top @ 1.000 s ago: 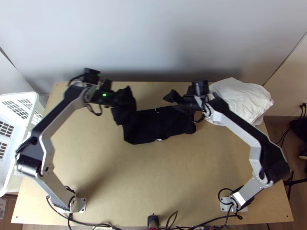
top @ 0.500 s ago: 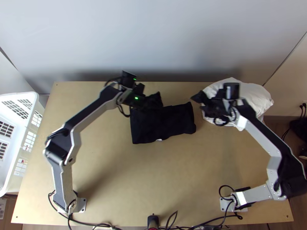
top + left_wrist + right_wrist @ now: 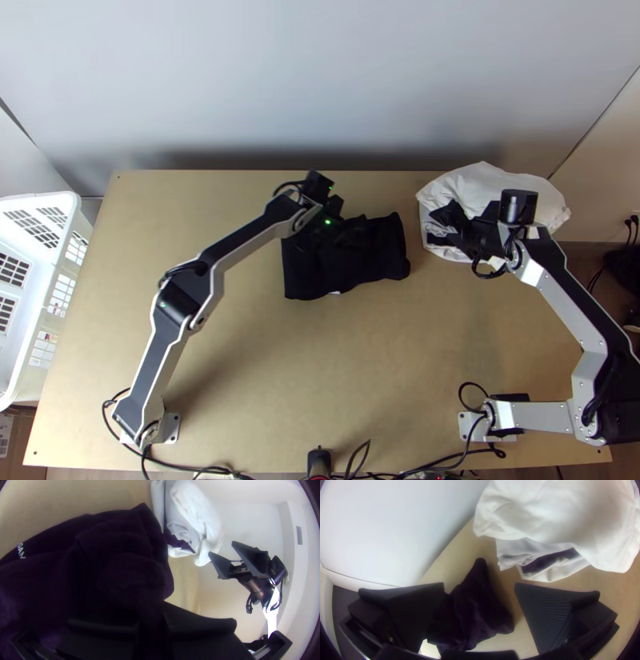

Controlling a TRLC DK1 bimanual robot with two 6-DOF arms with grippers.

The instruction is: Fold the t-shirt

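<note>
Top view: The left arm's gripper (image 3: 340,234) stands over a black cloth t-shirt (image 3: 384,252) lying beyond the middle of the light wooden table (image 3: 304,376), having swept inward from the shirt's left side. The garment's left edge shifts inward as the gripper travels, and the shirt now forms a smaller, roughly rectangular bundle, rumpled on top. The right arm's gripper (image 3: 440,228), close to the shirt a second ago, has pulled back to a heap of white cloth (image 3: 516,184) at the table's far right. The change suggests a fold being carried across by one arm while the other clears the way.

Left wrist view: The left gripper's black fingers appear closed on the t-shirt, whose layers bulge up before them. The hold likely has to last until the flap is laid flat; letting go early could leave it bunched.

Right wrist view: The right gripper's fingers stand wide apart with nothing pinched between them. Dark cloth (image 3: 476,613), most likely the shirt's end, shows below in the gap. Smoothing probably remains.
</note>
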